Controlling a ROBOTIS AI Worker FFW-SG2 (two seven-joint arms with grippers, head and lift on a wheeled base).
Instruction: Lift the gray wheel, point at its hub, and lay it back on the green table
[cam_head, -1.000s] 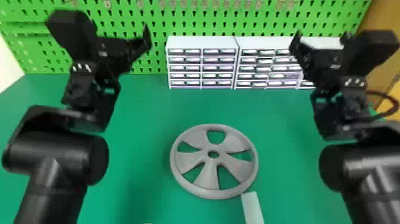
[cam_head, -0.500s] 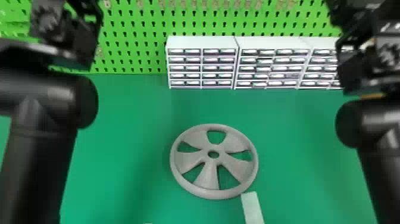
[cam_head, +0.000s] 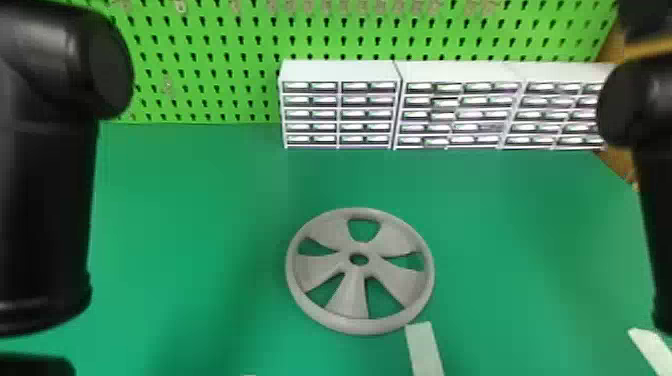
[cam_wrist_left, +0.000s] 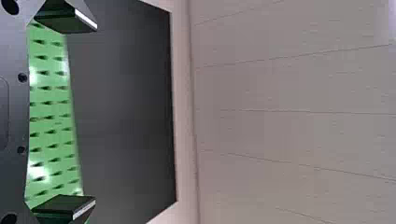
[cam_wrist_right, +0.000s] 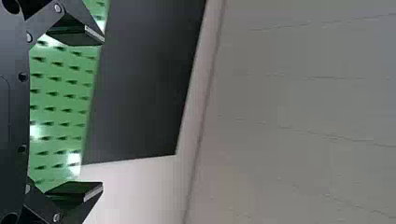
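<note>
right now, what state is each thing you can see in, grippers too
gray wheel: lying flat on the green table, ungripped
left gripper: open, empty
right gripper: open, empty
pale strip: lying on the table by the wheel's near rim
drawer cabinets: upright; can't tell if every drawer is fully shut

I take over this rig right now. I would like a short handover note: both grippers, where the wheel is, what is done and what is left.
Left gripper: open, nothing between its fingers, pegboard beyond.
Right gripper: the same, open and empty.
Gray wheel: flat on the green table, hub uncovered; a pale strip lies by its near right rim.
Done: the wheel is on the table, but I cannot tell if it was lifted already.
Left: if not, probably lift, point at the hub, lay back.
</note>
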